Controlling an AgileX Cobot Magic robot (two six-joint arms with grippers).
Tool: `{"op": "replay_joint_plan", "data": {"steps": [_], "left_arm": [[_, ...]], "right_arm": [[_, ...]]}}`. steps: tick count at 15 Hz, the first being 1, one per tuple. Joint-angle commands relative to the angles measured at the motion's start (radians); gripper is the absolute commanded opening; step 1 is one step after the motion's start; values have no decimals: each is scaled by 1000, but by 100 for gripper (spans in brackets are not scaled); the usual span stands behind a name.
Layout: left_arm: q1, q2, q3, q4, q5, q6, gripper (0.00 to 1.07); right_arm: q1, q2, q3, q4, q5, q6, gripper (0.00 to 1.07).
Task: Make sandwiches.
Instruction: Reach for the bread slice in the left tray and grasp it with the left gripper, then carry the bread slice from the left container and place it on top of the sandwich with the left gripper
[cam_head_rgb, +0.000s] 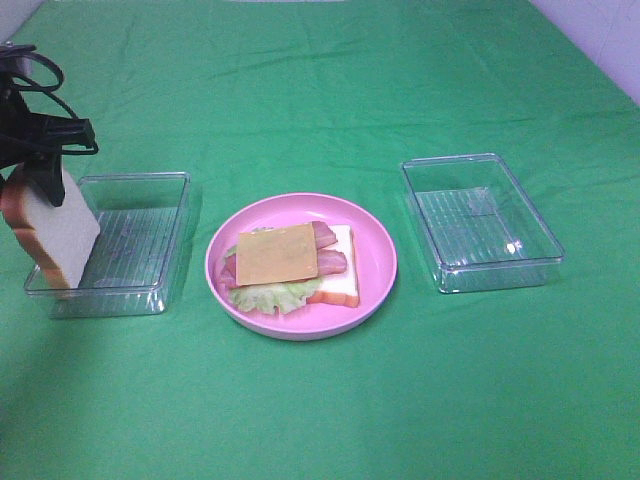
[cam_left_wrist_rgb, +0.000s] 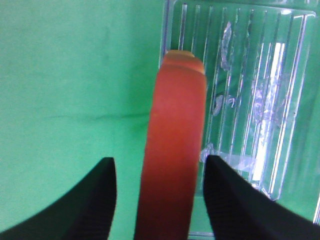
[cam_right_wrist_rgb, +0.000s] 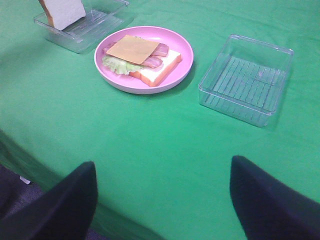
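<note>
Over ribbed clear tray (cam_head_rgb: 150, 215), left pincer (cam_left_wrist_rgb: 160, 195) grasping spongy bread slice (cam_head_rgb: 55, 232), right pincer (cam_right_wrist_rgb: 162, 200) released.

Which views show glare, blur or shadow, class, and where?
Exterior high view: soft shadow on the cloth under the pink plate, and a glint on the right-hand clear box. Left wrist view: the bread slice is close and blurred, with white glare on the clear box. Right wrist view: the fingers are dark and soft.

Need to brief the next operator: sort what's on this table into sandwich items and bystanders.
Sandwich job: bread slice in the left gripper; bottom bread slice with lettuce, bacon and cheese square.

Bystanders: pink plate, left clear tray, right clear tray, green cloth.
</note>
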Motion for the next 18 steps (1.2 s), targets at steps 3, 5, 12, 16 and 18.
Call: {"op": "replay_joint_plan", "data": {"steps": [3, 5, 12, 16, 18], "left_arm": [[2, -2, -2, -12, -26, -1, 0], [-1, -37, -2, -55, -27, -5, 0], [-6, -293, 0, -317, -49, 154, 0], [-46, -306, 60, -667, -86, 370, 0], [-136, -287, 177, -769, -257, 422, 0]], "right_arm": [[1, -16, 3, -6, -6, -10, 71], [1, -16, 3, -6, -6, -10, 71], [1, -16, 3, -6, -6, -10, 71], [1, -16, 3, -6, -6, -10, 71], [1, -16, 3, -6, -6, -10, 71]]}}
